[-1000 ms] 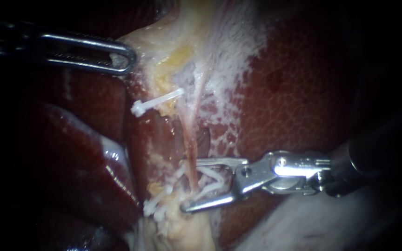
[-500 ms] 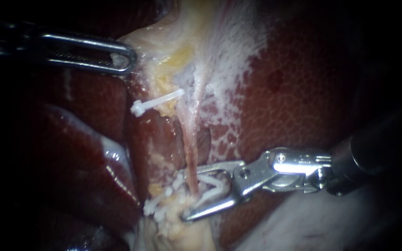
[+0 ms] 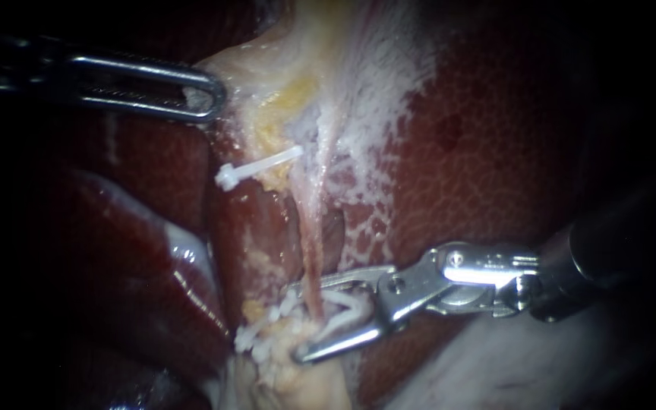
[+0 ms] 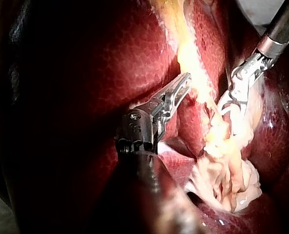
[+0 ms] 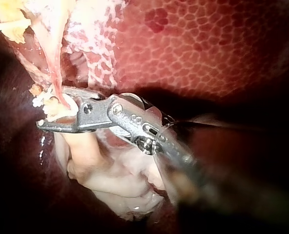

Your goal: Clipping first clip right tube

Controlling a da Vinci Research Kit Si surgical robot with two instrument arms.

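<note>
At 6 o'clock my right instrument (image 3: 296, 322) bears a spread clip (image 3: 347, 304) in its jaws astride the tube (image 3: 309, 258); I'd square it, then squeeze fully, left instrument (image 3: 210, 95) pinching pale tissue (image 3: 267, 68) taut.

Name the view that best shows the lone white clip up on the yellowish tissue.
Endoscope view: the white clip shows whole, both ends clear, on the yellowish tissue. The right wrist view catches only a pale sliver, likely one end. The left wrist view shows none of it.

right instrument (image 3: 295, 320) — slid further across the tube (image 3: 309, 262) | clip (image 3: 347, 304) spread slightly narrower
</note>
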